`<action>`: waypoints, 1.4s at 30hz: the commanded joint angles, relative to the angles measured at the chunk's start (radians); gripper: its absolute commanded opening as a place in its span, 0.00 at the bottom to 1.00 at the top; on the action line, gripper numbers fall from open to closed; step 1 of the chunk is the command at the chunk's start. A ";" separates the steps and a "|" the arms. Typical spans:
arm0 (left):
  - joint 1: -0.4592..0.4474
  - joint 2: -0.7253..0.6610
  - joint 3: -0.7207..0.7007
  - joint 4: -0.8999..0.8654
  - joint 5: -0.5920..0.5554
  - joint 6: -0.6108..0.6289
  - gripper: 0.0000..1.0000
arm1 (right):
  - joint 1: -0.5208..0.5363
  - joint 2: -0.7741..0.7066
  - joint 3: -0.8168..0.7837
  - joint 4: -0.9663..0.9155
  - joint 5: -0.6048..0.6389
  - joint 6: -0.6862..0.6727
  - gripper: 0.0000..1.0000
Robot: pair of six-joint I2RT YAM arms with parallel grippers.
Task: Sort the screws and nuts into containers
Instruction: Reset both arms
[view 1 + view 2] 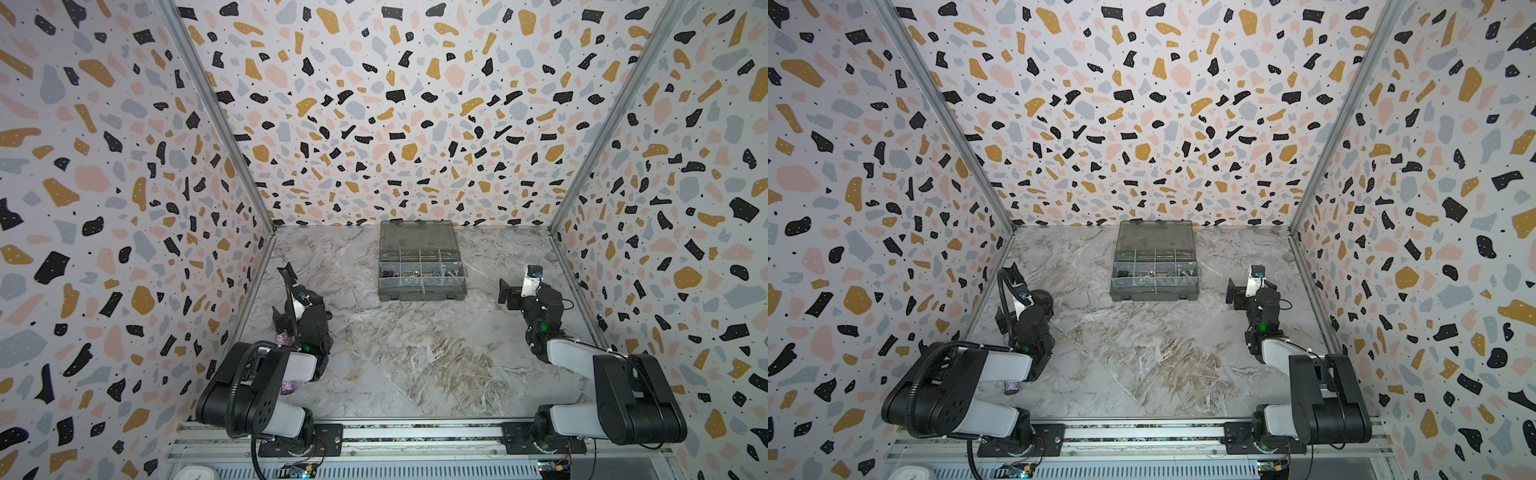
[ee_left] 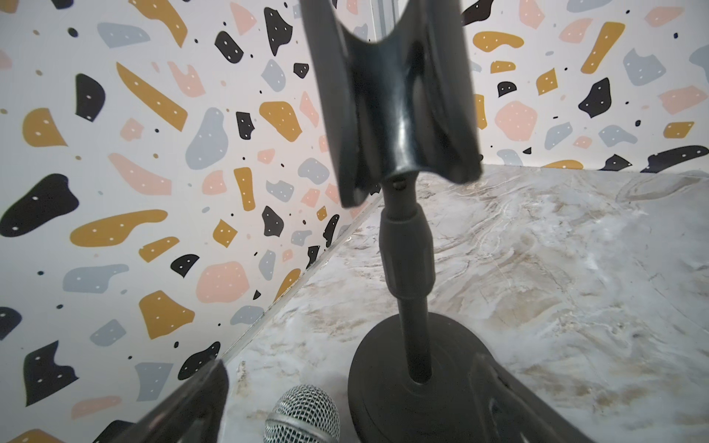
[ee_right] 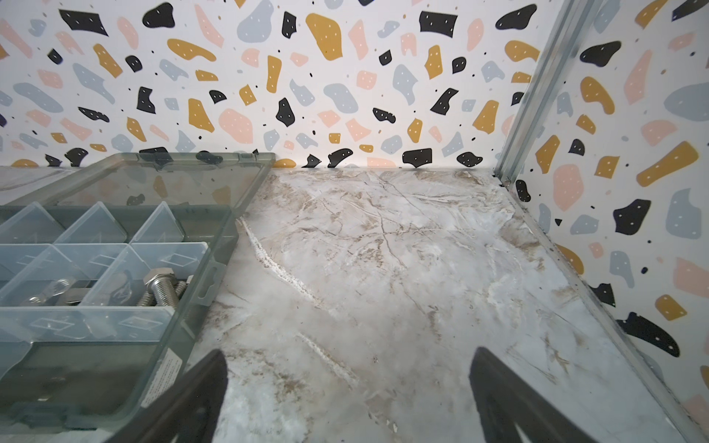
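Screws (image 3: 163, 291) and nuts (image 3: 57, 289) lie in neighbouring containers (image 3: 92, 222) at the table's (image 3: 383, 249) back, so sorting looks done. Our left hand (image 2: 351, 362) and right hand (image 3: 349, 354) gape empty; we should scan for strays first.

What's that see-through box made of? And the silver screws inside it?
The box looks like smoky grey plastic, glossy and translucent: the wall pattern shows through its lid. The screws look like bare shiny metal, probably steel: they glint silver, with threads and hex heads.
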 commanded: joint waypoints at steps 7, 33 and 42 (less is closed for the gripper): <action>0.005 -0.032 -0.065 0.185 -0.016 -0.010 1.00 | -0.002 -0.027 -0.163 0.255 0.038 -0.029 0.99; 0.039 0.032 -0.088 0.270 0.101 -0.001 1.00 | -0.020 0.172 -0.199 0.483 -0.059 -0.043 0.99; 0.047 0.030 -0.077 0.245 0.088 -0.019 0.99 | -0.009 0.171 -0.196 0.474 -0.034 -0.051 0.99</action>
